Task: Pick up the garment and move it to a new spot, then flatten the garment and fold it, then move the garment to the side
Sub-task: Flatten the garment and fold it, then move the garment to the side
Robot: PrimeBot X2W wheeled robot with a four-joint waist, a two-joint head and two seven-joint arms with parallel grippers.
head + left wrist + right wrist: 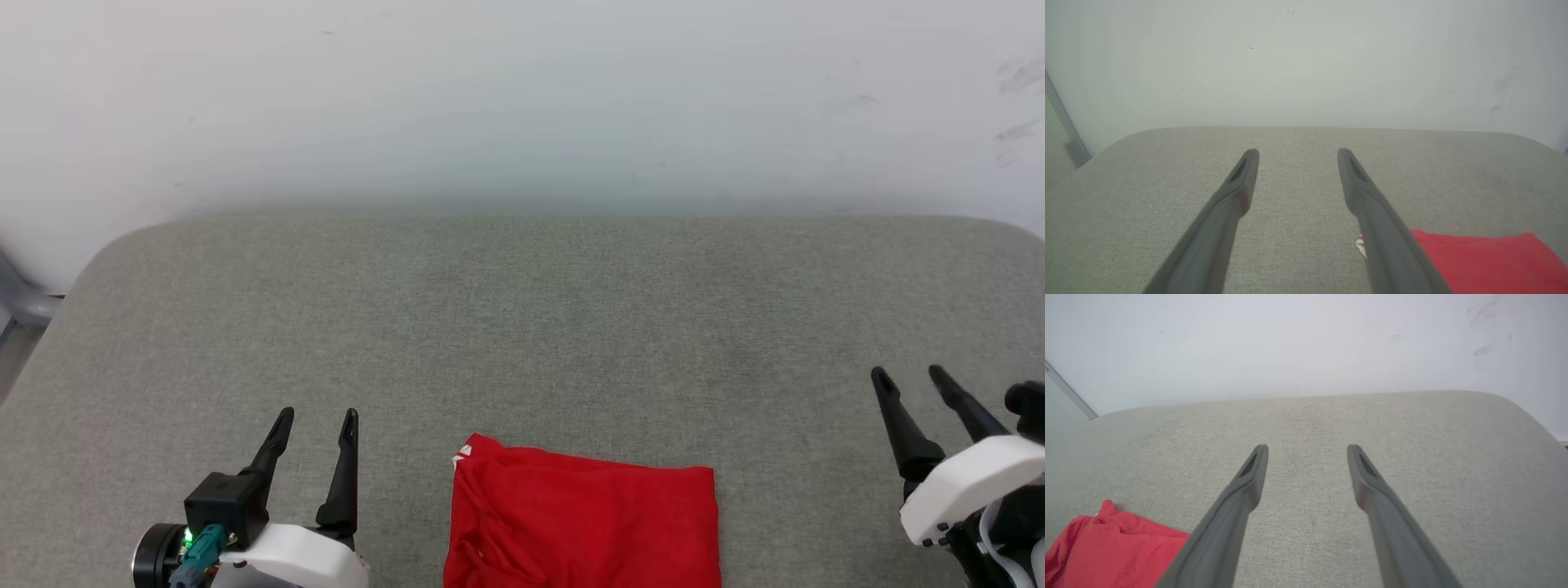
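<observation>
At the near side of the grey worktop, between the two tools, lies the garment: flat folded red rectangle, white scrap at its far-left corner. Likely soft, light, floppy; pinch a corner or hem edge. Both empty: left tool spread wide, right tool too.

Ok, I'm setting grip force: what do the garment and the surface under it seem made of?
The garment: thin, soft red cloth, matte; it creases and lies limp. The surface: grey woven textile, matte, fine weave visible in the wrist views; rounded corners hint at padding, uncertain.
</observation>
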